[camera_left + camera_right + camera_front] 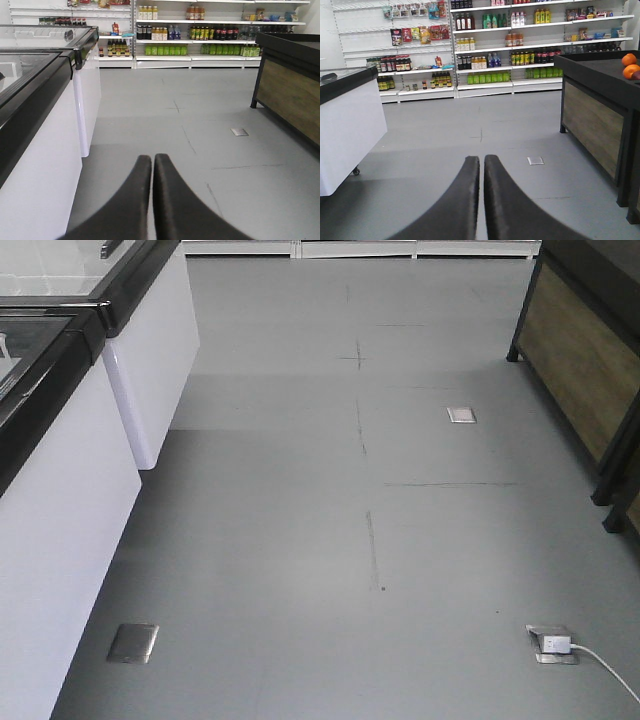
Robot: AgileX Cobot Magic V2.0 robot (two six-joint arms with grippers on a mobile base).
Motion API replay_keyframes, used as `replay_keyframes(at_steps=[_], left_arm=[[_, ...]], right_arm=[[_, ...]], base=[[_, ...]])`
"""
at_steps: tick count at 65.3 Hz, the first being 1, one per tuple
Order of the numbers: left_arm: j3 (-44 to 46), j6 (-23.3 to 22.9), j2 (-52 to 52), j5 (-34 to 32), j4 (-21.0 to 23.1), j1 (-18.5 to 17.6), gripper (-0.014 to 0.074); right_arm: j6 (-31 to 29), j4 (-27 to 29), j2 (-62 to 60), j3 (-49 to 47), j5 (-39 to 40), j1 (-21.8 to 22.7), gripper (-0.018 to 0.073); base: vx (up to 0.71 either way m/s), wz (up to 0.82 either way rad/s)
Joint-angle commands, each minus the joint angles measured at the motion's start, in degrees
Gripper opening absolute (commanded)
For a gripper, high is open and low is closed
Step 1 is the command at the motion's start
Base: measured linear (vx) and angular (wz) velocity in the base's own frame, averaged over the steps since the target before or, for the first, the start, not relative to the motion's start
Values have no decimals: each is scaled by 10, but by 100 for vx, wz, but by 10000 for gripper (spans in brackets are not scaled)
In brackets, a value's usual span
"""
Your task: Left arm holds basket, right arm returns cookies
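Fingers of the left gripper lie pressed almost together, only a hairline gap between the black tips, and nothing is clamped between them. The right gripper is clenched the same way, tips nearly touching, with nothing in its grasp. Both point along a grey shop floor.

Neither the basket nor the cookies appear in any of the three views, so their place cannot be told.

In the front-facing view a white chest freezer with a black rim stands along the floor's left edge, a second freezer just beyond it. A dark display stand with a wood-grain side panel stands at the floor's right edge. Three metal socket plates sit flush in the floor: one near the left freezer, one farther off toward the stand, and one at the lower right with a white plug in it and a white cable running off to the right.

The right wrist view shows two oranges on the stand's dark top, at its right end in view. White wall shelves stocked with bottles line the far end of the floor.
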State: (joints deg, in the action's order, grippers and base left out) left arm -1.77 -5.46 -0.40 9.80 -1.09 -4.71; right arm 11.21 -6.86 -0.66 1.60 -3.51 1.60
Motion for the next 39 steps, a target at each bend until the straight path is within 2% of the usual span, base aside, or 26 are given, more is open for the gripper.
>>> replay_keyframes(at_steps=[1, 39], left_arm=[[19, 0, -10, -40, 0, -3, -7], [19, 0, -10, -40, 0, -3, -7]], right_arm=[[-2, -6, -7, 11, 40, 0, -11], [-2, -6, -7, 11, 40, 0, -11]], base=[[0, 0], [0, 0]])
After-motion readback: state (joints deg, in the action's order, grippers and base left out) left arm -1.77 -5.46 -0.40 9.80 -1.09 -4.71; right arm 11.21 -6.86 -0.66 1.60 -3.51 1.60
